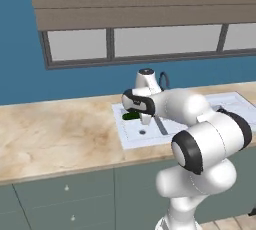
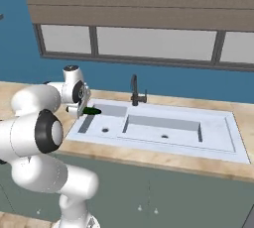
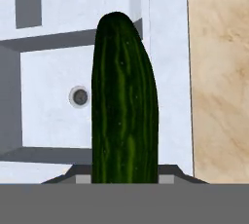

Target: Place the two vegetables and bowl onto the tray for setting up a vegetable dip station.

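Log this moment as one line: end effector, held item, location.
end effector: shut on dark green vegetable | position: raised above small left basin of white sink | tray: not visible | status: carrying

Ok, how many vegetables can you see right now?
1: the dark green vegetable, held in the pincer above the sink's small basin. Others may be out of frame.

The white arm (image 1: 200,139) is reaching forward from its base, elbow bent, wrist turned sideways. Its end effector (image 2: 83,110) is gripping the dark green vegetable (image 3: 124,101), jaws narrowly closed around it.
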